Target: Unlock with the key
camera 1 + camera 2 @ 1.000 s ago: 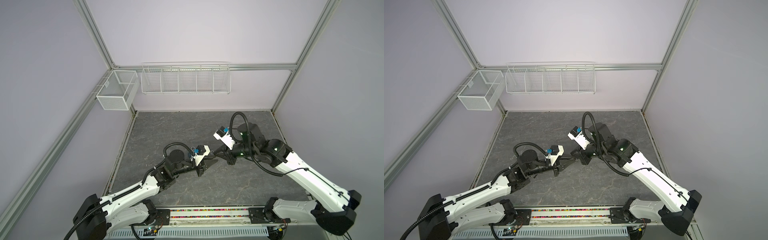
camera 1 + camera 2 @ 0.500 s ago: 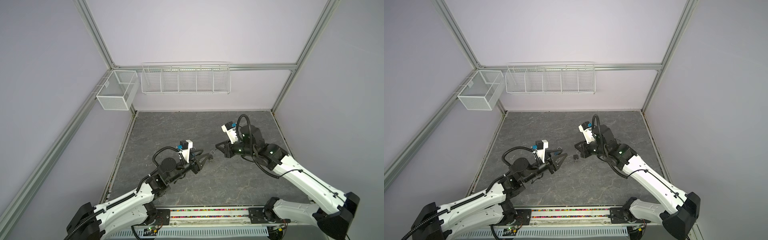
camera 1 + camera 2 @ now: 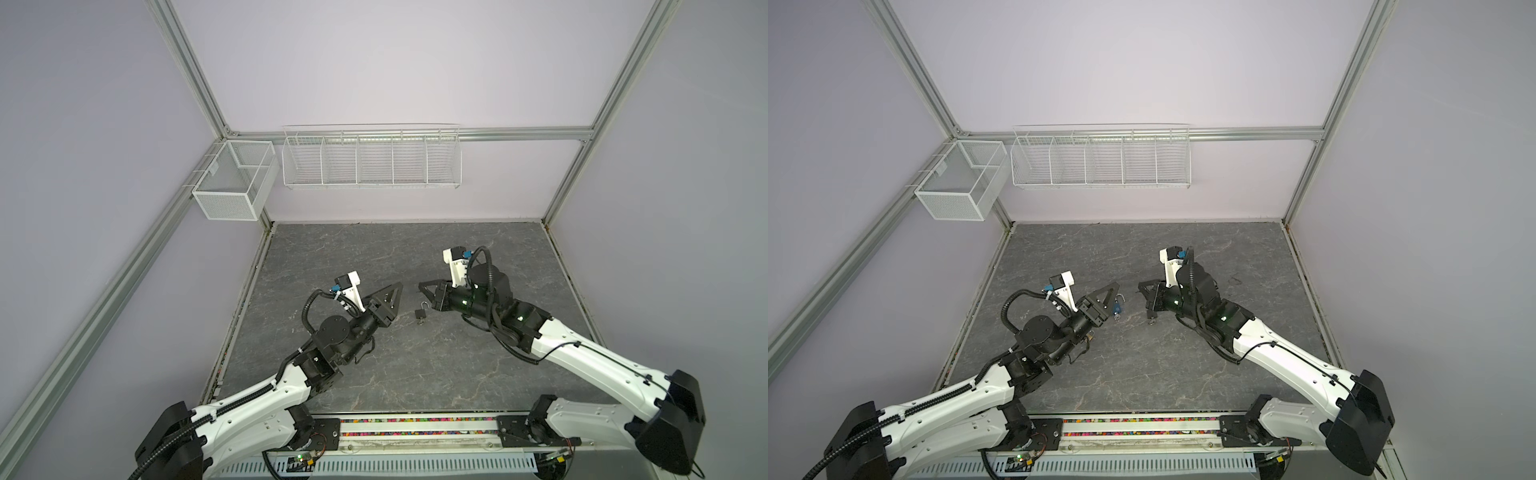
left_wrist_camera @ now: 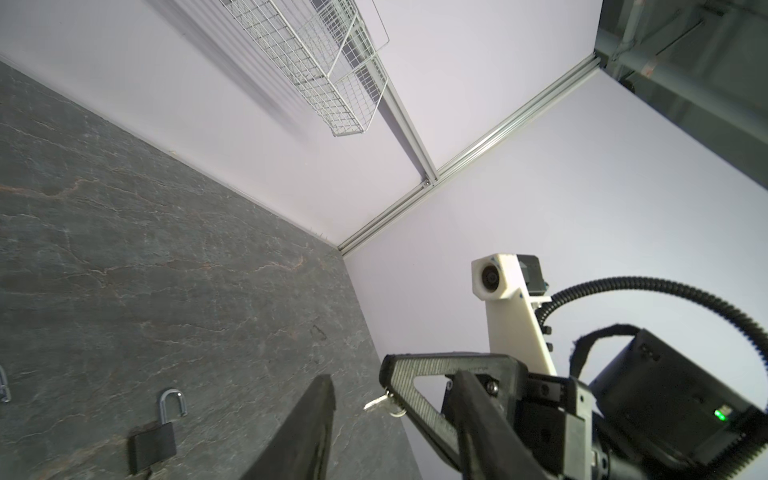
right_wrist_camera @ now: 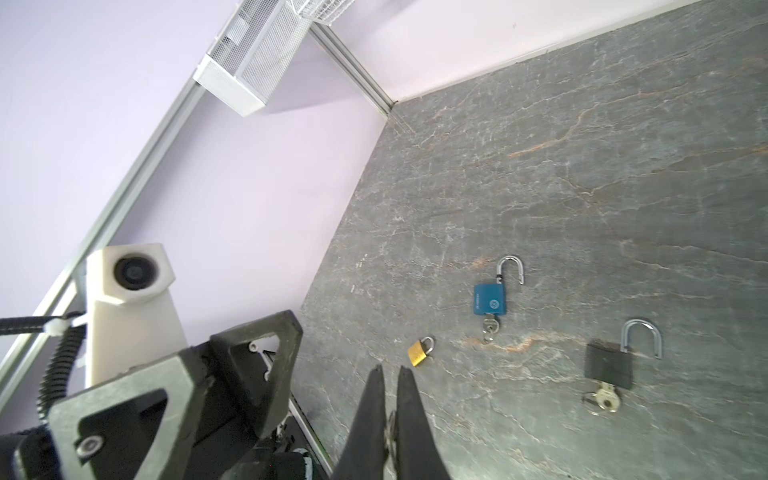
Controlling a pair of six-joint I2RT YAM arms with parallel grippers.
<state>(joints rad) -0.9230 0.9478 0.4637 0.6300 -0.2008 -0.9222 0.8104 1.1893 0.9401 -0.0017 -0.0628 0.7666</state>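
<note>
A black padlock (image 5: 609, 363) lies on the floor with its shackle swung open and a key (image 5: 602, 399) in its base; it also shows in a top view (image 3: 420, 316) and in the left wrist view (image 4: 153, 440). A small brass padlock (image 5: 420, 351) lies shackle-closed just beyond my right gripper (image 5: 388, 370). That gripper is shut on a silver key (image 4: 378, 401), whose blade sticks out past the fingertips. My left gripper (image 3: 395, 293) hovers open and empty to the left of the black padlock.
A blue padlock (image 5: 490, 297) with an open shackle and a key in it lies near the left gripper (image 3: 1111, 293), also seen in a top view (image 3: 1118, 309). White wire baskets (image 3: 372, 158) hang on the back wall.
The grippers were together a second ago. The left one opened, and the black padlock still lies on the floor. The left arm drew back, and the right gripper rose.
</note>
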